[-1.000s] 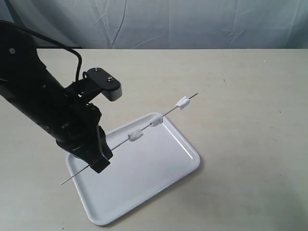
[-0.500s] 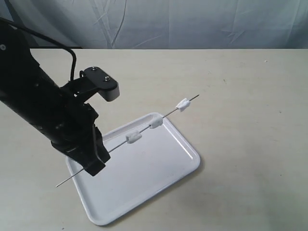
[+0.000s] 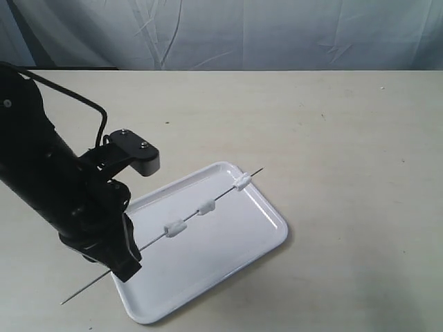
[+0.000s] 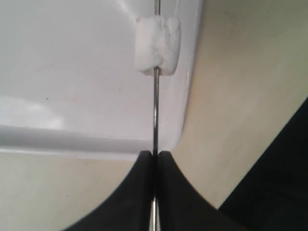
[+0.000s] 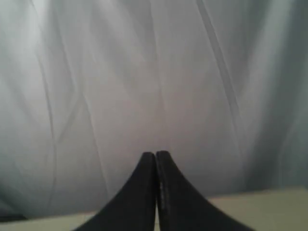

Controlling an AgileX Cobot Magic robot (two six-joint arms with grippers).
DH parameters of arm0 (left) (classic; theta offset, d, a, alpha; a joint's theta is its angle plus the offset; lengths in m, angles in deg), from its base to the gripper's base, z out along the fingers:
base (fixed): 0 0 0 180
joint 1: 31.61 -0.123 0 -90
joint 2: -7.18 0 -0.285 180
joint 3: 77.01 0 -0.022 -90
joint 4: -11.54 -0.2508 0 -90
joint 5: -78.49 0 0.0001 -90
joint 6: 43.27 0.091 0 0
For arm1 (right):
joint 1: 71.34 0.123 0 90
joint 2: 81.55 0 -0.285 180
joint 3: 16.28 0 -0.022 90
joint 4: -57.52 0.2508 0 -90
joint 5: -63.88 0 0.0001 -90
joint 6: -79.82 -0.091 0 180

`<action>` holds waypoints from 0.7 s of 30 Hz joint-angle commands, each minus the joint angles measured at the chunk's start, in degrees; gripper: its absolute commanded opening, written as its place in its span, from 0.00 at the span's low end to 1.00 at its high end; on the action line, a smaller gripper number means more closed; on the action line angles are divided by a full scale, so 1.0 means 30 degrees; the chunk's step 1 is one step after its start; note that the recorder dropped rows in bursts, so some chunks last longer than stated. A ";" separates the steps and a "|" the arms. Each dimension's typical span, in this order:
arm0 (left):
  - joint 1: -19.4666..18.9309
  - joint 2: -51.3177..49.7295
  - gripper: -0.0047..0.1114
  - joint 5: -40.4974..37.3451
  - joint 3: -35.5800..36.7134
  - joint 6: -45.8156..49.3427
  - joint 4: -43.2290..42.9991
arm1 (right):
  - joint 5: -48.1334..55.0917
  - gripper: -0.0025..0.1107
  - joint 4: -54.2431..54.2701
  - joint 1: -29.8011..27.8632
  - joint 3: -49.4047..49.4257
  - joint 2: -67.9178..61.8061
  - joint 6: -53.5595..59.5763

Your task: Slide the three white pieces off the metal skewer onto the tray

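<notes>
Clamping the metal skewer [image 3: 221, 195], the left pincer [image 3: 127, 259] is holding three white pieces [image 3: 205, 207] over the tray [image 3: 221, 249]; the outermost piece [image 3: 241, 182], by the rim, is over the tray too.

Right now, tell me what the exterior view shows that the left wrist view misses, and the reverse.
Exterior only: all three white pieces on the metal skewer, its free tip, the whole tray. Left wrist only: the left claw with its tips shut tight on the skewer. Both: skewer, tray corner, the piece nearest the claw.
</notes>
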 commanded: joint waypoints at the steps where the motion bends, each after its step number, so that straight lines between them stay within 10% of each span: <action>1: 0.0122 0.0194 0.04 0.0044 0.0142 -0.1305 -0.0724 | 0.4029 0.02 0.0292 -0.0054 -0.0075 -0.4218 -0.0248; 11: 0.0122 0.0194 0.04 0.0355 0.0142 -0.1302 -0.0382 | 0.5934 0.02 1.0009 -0.0054 -0.0075 -1.2572 0.2427; 21: 0.0122 0.0194 0.04 0.1622 0.0815 -0.1256 0.1692 | 1.0707 0.02 3.7507 -0.0054 -0.0111 -1.7270 2.8283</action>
